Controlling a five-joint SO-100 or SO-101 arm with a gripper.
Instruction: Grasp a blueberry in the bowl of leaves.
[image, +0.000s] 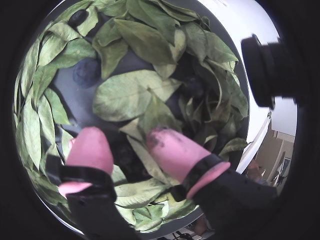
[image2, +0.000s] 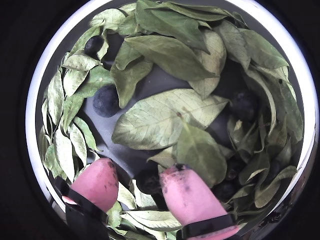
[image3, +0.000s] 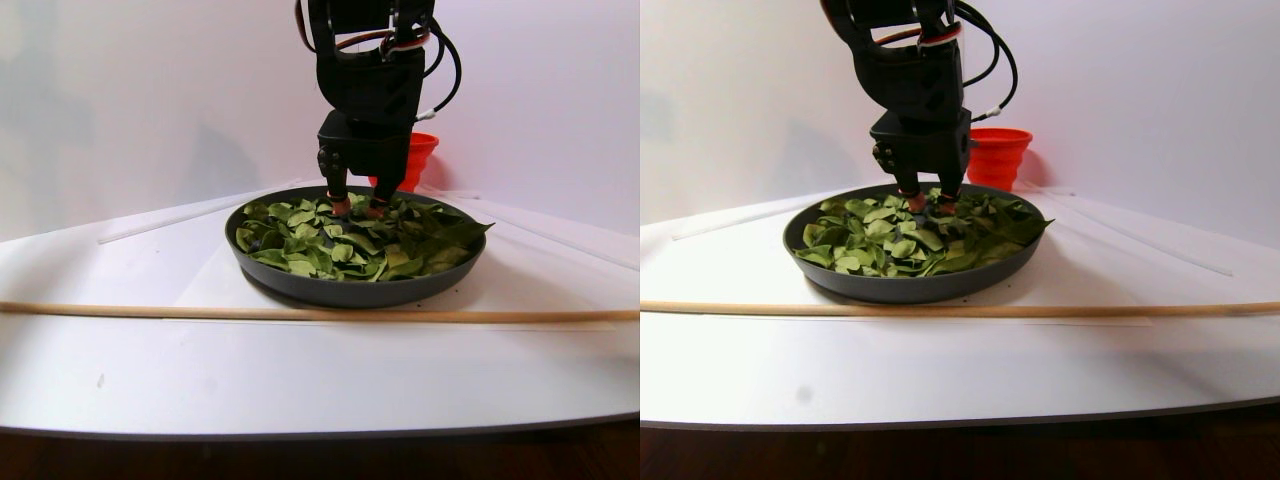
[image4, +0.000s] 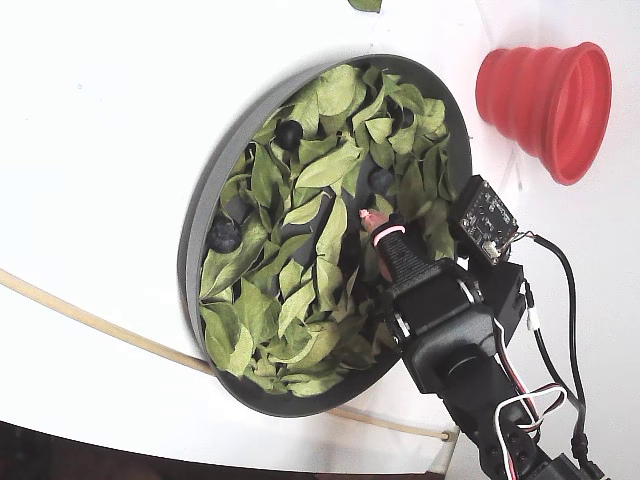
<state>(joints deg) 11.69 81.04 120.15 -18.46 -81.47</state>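
The gripper (image2: 139, 182) is reaching down into the bowl (image4: 200, 235), and its two pink fingertips (image2: 187, 197) are resting among the leaves (image2: 160, 120) on the side of the bowl that lies at the bottom of both wrist views. The jaws are standing moderately apart, and they are not holding anything that I can see. The relation that matters most is this: one dark blueberry (image2: 149, 181) is sitting directly in the gap between the jaws, just ahead of the tips and partly under a leaf, so in my judgement the jaws are needing only to go a little lower and then close. A blueberry is round, so no long axis is deciding the angle of approach. Other berries are lying further away: one bare blueberry (image2: 106, 100) is sitting on the open grey floor up and to the left in this wrist view, well apart from the jaws, and another small one (image2: 93, 45) is lying near the far rim. In the fixed view the arm is coming in from the lower right, and the red cup (image4: 548, 95) is standing on the white tabletop (image4: 100, 120) outside the bowl. The leaf edge beside the near berry may be slipping between a fingertip and the fruit.
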